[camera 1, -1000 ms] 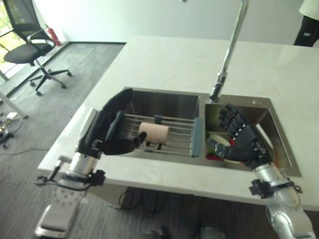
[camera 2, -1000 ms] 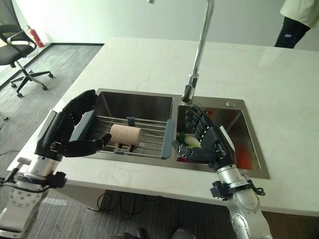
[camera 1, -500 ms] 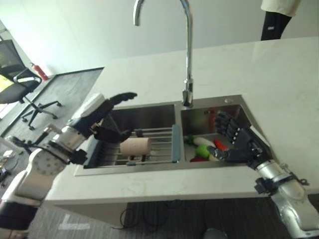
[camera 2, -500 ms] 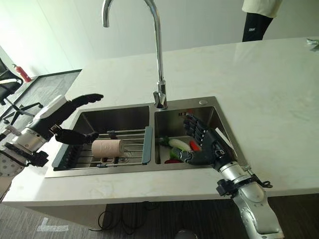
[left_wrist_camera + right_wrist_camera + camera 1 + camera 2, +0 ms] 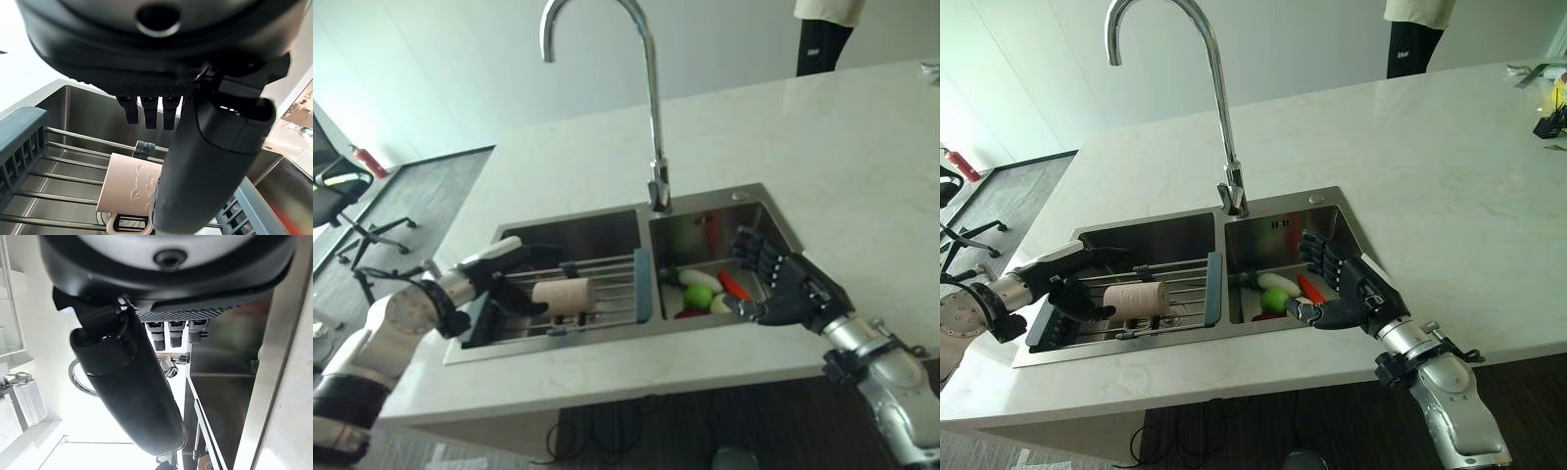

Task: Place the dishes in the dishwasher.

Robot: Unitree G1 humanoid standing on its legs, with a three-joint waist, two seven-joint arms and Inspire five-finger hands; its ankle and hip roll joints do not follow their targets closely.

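1. A pink mug (image 5: 1134, 298) is seen lying on its side on a wire rack (image 5: 1180, 294) that spans the left basin of a double sink (image 5: 1263, 204); its handle points toward the near edge.
2. The left hand (image 5: 1065, 276) is held just beside the mug, on the mug's left, over the grey end of the rack. Its fingers are extended over the rack bars and its thumb reaches toward the mug; nothing is gripped, and whether the thumb touches the mug cannot be told.
3. In the left wrist view the mug (image 5: 131, 190) is shown past the thumb (image 5: 205, 166), with the fingers (image 5: 149, 110) stretched out straight above it.
4. In the right basin a heap of things is seen: a green round piece (image 5: 1275, 298), a white long piece (image 5: 1273, 282) and a red one (image 5: 1310, 289); what each is cannot be told.
5. The right hand (image 5: 1356, 292) is held over the near right part of that basin, fingers spread and relaxed, holding nothing, close to the red piece.
6. A tall curved tap (image 5: 1214, 98) rises from the back of the sink between the basins.
7. The sink is set in a pale stone surface (image 5: 1430, 176).
8. A person (image 5: 1415, 34) is seen standing beyond the far edge of the surface.
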